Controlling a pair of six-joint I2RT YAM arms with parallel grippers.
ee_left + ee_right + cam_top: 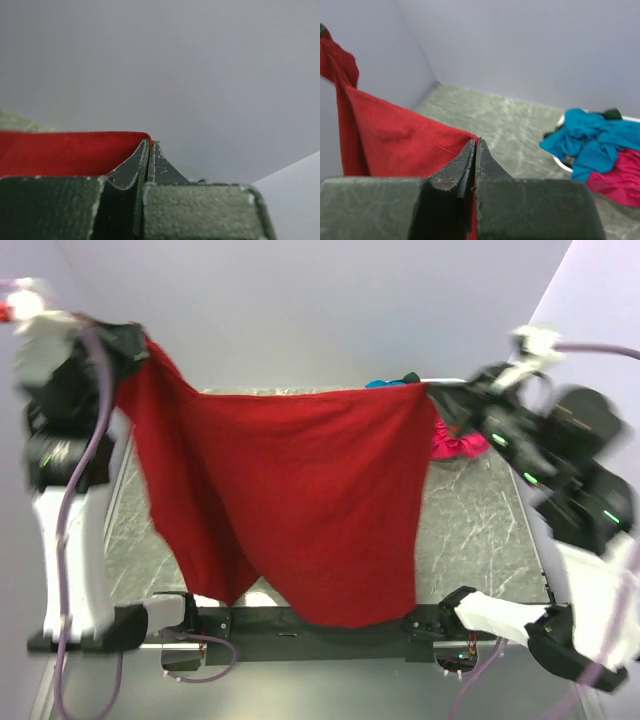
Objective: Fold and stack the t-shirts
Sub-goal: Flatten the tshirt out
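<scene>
The dark red t-shirt (290,500) hangs stretched in the air between both arms, well above the table. My left gripper (135,345) is shut on its upper left corner; the wrist view shows red cloth (65,152) pinched beside the closed tips (150,144). At the upper right corner my right gripper (445,398) is shut on the hem (410,145), tips (475,142) together. The teal-blue t-shirt (590,142) and the hot pink t-shirt (620,175) lie crumpled together at the table's far right, partly hidden behind the red one from above.
The dark marbled table (480,530) lies under the hanging shirt. A white rim (560,162) of a basket shows under the teal and pink heap. Pale walls close the back and sides. The arm bases sit on the black bar (330,620) at the near edge.
</scene>
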